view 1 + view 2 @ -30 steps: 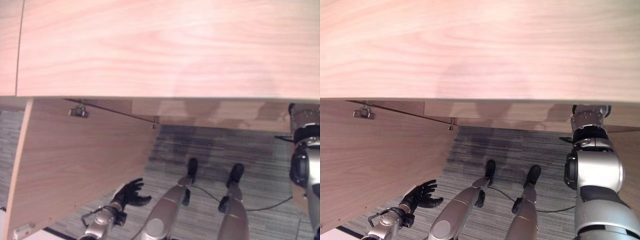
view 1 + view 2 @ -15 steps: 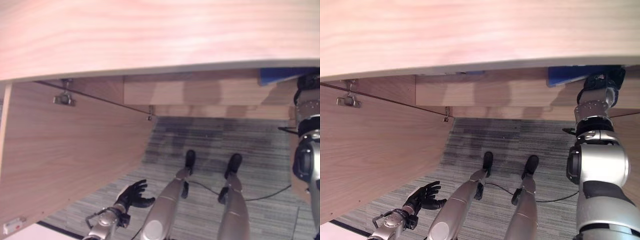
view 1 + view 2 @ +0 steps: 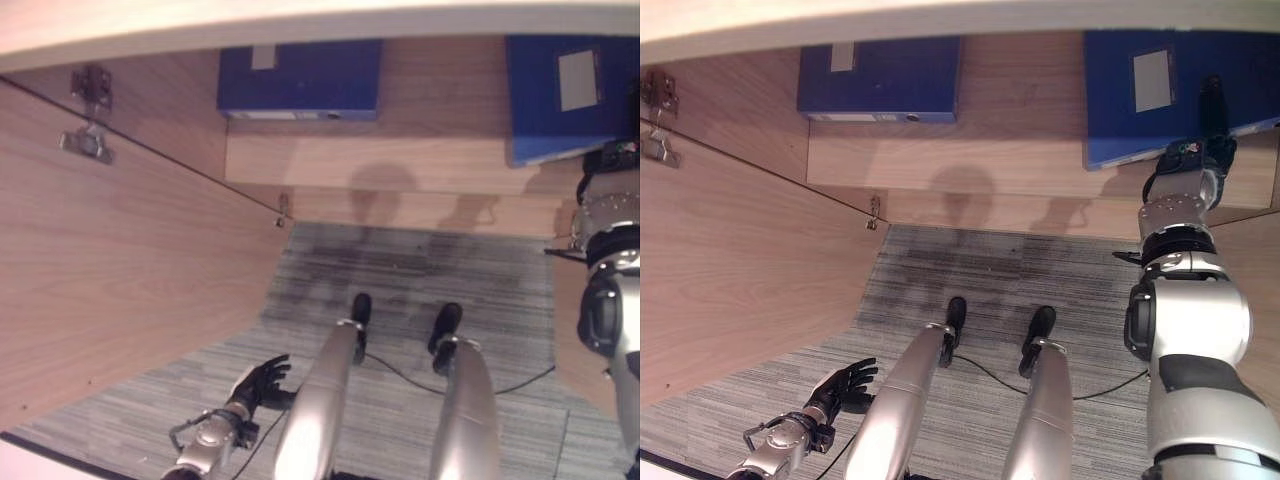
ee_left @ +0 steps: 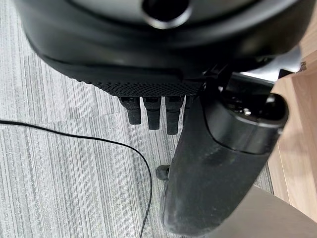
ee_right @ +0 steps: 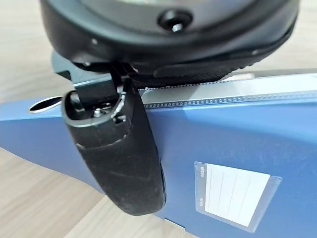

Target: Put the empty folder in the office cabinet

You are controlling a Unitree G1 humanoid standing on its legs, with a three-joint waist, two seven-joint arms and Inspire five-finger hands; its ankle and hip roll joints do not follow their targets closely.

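The right hand (image 3: pixel 1200 150) pinched a blue folder (image 3: pixel 1160 90) on the cabinet shelf (image 3: pixel 970 165) – a second folder (image 3: pixel 880 78) lay further left. Left hand (image 3: pixel 840 385) hung relaxed, fingers spread, over grey carpet (image 3: pixel 990 270).

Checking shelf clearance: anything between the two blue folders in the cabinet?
Nothing: bare wood shelf separates the left blue folder from the blue folder gripped by the right hand, clearest in the right eye view.
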